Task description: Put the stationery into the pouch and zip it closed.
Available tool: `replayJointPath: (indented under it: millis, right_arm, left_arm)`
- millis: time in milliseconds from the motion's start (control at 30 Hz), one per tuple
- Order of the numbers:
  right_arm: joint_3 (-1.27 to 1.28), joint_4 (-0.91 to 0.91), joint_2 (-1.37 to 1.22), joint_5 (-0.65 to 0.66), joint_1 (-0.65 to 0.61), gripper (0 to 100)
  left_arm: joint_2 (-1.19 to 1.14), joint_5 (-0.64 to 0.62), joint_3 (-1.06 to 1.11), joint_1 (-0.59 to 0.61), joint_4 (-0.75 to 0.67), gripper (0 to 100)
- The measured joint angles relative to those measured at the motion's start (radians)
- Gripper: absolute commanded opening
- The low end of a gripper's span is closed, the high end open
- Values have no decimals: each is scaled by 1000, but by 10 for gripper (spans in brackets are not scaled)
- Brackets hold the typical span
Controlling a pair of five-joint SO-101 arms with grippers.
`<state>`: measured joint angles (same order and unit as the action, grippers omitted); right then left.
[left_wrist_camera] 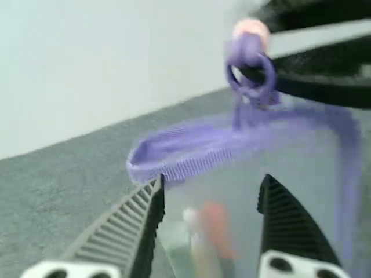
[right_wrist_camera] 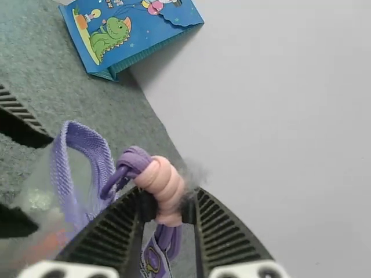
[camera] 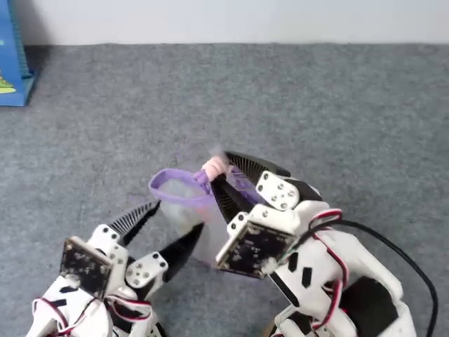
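Grey bench (camera: 337, 105), blue box (camera: 12, 67) at its far corner. Mid-bench, betw. the two arms: pouch (camera: 188, 219), clear body, purple zip band, mouth gaping in an oval loop. Left gripper (left_wrist_camera: 213, 180): jaws apart, straddling the pouch's end w/ the clear wall betw. them; can't tell if they touch it. Right gripper (right_wrist_camera: 168, 197): jaws clamped on the pink zip pull (right_wrist_camera: 163, 184) at one end of the mouth. Stationery (left_wrist_camera: 208, 231) already inside, orange + pale sticks showing thru the wall. Loading looks done; zip prob. barely run, so closing is what's left.
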<state>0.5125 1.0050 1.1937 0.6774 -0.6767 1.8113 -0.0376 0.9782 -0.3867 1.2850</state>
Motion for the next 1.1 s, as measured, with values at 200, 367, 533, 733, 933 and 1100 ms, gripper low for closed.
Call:
replayJointPath:
  millis: [200, 367, 533, 733, 933, 1100]
  right_arm:
    - [0, 2, 12, 0, 0, 8]
    - [2, 3, 12, 0, 2, 8]
    - [2, 11, 12, 0, -60, 8]
    - [2, 11, 12, 0, -109, 8]
    - [3, 8, 12, 0, -124, 8]
    - [2, -14, 12, 0, -143, 8]
  left_arm:
    - [-155, 23, 31, 66, -137, 246]
    - [-199, 23, 31, 78, -143, 249]
    - [-121, 26, 31, 78, -86, 249]
    - [-40, 61, 38, 84, -75, 247]
    - [-37, 75, 118, 199, -160, 247]
    - [-37, 80, 129, 261, -184, 247]
